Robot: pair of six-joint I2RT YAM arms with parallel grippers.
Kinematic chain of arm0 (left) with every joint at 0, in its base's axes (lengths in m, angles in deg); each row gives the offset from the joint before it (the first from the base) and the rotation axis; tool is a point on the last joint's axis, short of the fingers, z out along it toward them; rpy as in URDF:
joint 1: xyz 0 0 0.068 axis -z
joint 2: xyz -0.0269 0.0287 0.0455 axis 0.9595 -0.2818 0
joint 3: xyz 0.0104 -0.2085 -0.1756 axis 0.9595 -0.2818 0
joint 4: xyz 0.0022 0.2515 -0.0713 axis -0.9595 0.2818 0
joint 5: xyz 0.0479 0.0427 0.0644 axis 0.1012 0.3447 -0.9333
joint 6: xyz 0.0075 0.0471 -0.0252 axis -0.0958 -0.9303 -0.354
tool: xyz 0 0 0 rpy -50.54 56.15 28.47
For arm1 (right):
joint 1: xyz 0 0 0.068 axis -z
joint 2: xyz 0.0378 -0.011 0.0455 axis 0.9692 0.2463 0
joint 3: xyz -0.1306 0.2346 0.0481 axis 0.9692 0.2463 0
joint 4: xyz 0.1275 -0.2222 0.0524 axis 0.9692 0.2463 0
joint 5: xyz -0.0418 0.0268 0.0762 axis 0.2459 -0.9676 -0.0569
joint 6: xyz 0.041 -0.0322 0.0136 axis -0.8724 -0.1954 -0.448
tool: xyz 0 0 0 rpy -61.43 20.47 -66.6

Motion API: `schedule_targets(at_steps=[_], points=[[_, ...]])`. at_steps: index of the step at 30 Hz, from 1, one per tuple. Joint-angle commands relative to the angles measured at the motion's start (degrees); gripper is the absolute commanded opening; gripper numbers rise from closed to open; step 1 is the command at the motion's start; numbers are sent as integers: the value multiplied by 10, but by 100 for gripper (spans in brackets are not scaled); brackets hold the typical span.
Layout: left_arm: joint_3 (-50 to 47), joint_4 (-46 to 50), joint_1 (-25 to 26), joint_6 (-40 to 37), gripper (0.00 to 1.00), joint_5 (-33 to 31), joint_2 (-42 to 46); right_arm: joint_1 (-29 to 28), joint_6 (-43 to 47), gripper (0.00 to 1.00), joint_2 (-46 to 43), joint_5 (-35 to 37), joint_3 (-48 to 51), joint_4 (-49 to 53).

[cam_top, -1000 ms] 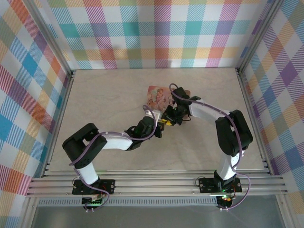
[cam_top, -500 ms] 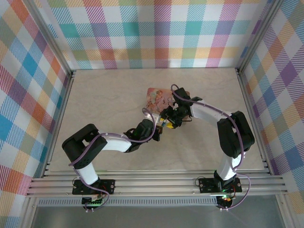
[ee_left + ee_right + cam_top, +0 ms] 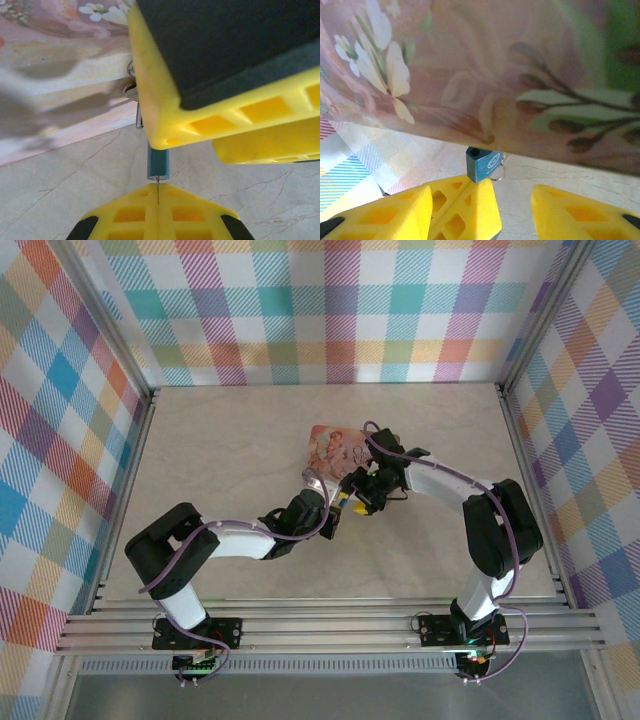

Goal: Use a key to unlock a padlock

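Key-turning step, I judge: my left gripper (image 3: 157, 200) is pinched tight just under the small blue padlock (image 3: 481, 162), key presumably hidden in the pinch, while my right gripper (image 3: 362, 492) stands half parted astride it, gripping nothing. Next: right closes on the lock body, left twists slightly. Pink tin (image 3: 520, 75) crowds the lock's far side; bare table (image 3: 60, 200) gives room toward my bases.
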Motion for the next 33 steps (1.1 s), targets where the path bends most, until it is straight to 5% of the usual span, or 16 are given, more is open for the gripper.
schedule_targets(at_steps=[1, 20, 33], points=[[20, 34, 13, -44, 0, -7, 20, -1, -5, 53, 4, -20, 6, 2], [70, 85, 48, -108, 0, -37, 26, 10, 1, 47, 7, -36, 37, -1], [65, 93, 49, -108, 0, -47, 38, 10, -1, 19, 11, -37, 51, -13]])
